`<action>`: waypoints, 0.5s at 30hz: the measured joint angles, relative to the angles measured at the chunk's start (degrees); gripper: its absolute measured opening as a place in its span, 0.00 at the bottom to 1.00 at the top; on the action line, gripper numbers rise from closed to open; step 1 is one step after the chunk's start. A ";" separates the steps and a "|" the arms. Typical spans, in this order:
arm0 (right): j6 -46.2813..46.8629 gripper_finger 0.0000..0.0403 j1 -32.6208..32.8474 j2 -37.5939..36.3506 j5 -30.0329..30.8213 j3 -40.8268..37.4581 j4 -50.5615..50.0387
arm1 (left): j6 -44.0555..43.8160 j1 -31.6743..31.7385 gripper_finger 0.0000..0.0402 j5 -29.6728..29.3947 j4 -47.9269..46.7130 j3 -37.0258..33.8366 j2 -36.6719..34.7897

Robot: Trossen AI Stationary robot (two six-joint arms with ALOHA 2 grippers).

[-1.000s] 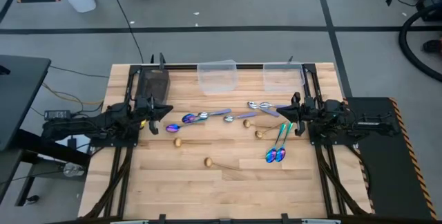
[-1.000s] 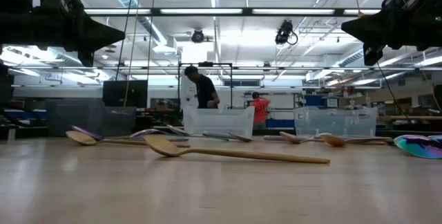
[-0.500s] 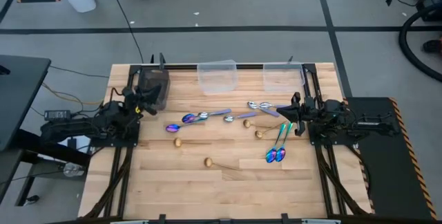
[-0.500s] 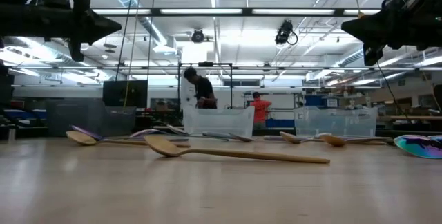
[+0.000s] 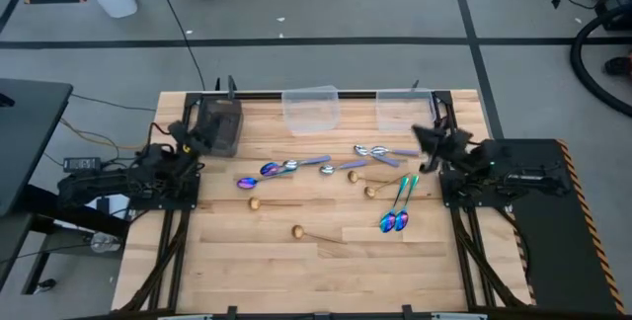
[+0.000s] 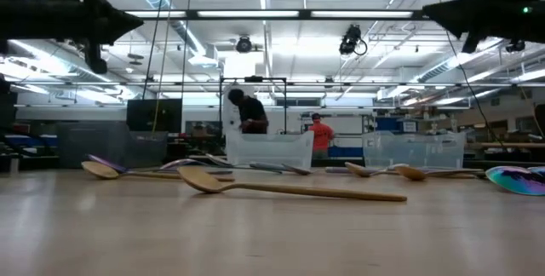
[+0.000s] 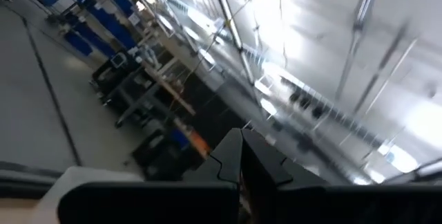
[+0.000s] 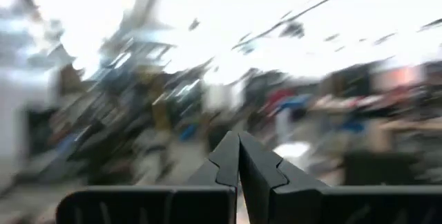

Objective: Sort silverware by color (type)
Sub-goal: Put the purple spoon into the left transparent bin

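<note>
My left claw hangs closed and empty at the table's left edge, tips pressed together in the wrist view, just beside the dark tray. My right claw is closed and empty too, raised at the right edge close to the clear right container. The spoons all lie on the wood between my claws: a rainbow pair near the right claw, silver ones just inboard of it, a rainbow-and-silver cluster midway, and two gold ones beside the rainbow pair and two more further left toward the front. A second clear container stands at the back edge. In the low view a gold spoon lies closest, and two people stand in the room beyond.
</note>
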 joint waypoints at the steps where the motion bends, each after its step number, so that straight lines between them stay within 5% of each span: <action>1: -0.10 0.04 -0.29 0.00 1.95 0.01 2.43 | -0.34 0.14 0.04 0.02 1.11 0.00 0.00; 7: 4.83 0.04 -0.79 0.00 8.88 0.00 9.50 | -0.98 0.34 0.04 -0.40 3.62 0.00 -0.02; 15: 22.71 0.04 -0.66 0.02 3.51 -0.01 18.72 | -4.06 0.34 0.04 -0.53 3.62 0.00 -0.02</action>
